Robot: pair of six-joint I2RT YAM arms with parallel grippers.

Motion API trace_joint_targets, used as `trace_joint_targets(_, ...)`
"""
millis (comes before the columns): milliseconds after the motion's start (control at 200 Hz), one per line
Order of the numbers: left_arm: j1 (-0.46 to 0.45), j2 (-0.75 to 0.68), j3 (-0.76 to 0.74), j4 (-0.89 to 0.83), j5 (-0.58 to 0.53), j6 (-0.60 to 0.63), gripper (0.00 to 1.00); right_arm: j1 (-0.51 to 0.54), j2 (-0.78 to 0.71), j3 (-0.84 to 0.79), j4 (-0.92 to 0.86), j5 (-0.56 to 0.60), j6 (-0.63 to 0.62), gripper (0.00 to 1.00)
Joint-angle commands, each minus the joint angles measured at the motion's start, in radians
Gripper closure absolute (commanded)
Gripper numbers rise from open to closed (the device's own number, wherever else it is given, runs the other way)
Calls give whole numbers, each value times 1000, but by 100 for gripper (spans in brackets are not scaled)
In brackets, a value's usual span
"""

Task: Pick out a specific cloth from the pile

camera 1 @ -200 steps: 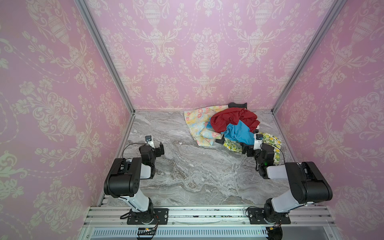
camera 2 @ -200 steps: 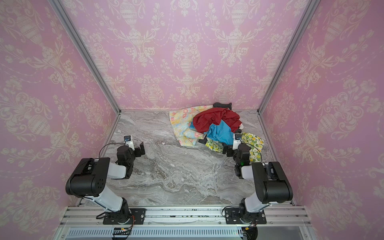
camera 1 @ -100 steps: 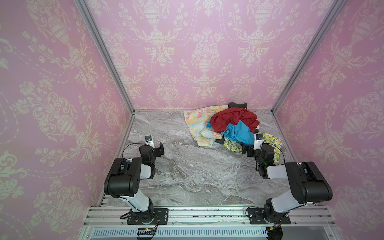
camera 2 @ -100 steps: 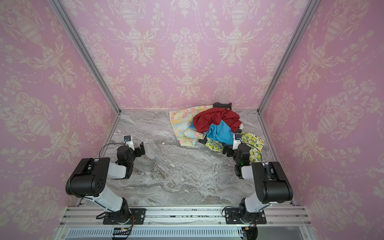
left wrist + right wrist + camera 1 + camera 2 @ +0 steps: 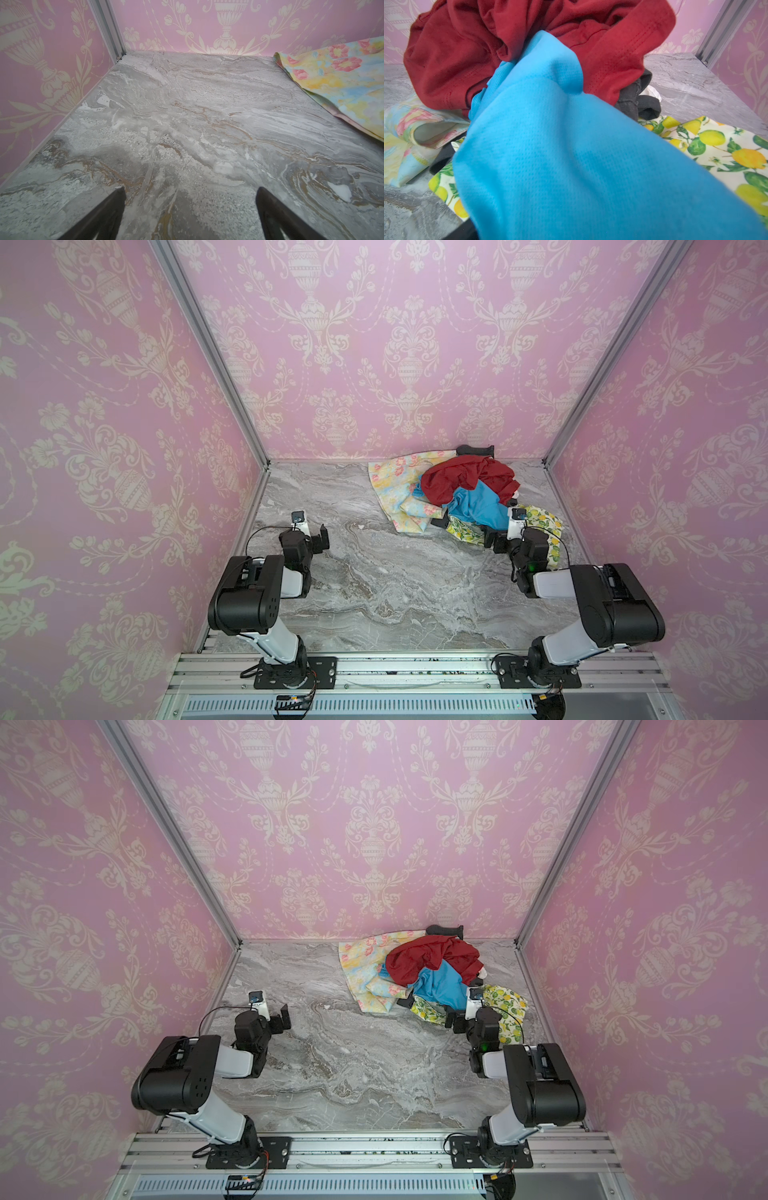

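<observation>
Right gripper [image 5: 486, 536]: jaws spread wide at the near edge of the pile [image 5: 415, 497], with the bright blue cloth [image 5: 550, 145] draped over them. Arm folded low, forearm near level. The cloth [image 5: 636, 102], dark charcoal, lies just beyond this gripper, tucked under the red cloth [image 5: 488, 52]. Left gripper [image 5: 190, 207]: jaws apart over bare marble tabletop [image 5: 207, 104], arm folded likewise, pile well to its side

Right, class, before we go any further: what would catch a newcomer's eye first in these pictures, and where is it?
The pile of cloths at the far right of the marble table, the red cloth on top and the bright blue cloth just in front of it. Then the pink patterned walls on three sides, and the left arm and right arm at the near edge.
</observation>
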Motion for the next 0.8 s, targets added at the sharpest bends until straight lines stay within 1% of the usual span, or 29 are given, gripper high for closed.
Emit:
trace_joint_targets(0,-7,0,12,-8,-18,19,1,2,1,12,6,-1,-13,0)
trace_joint_targets(270,-8,-1,12,-9,-18,18,1,18,-18,-7,26,54,-19,0)
trace_joint_targets(555,-6,-2,7,-2,-12,21,1,29,-53,-48,73,80,-21,0)
trace_joint_targets(796,-8,-6,0,6,9,28,1,50,-88,-50,44,114,-39,0)
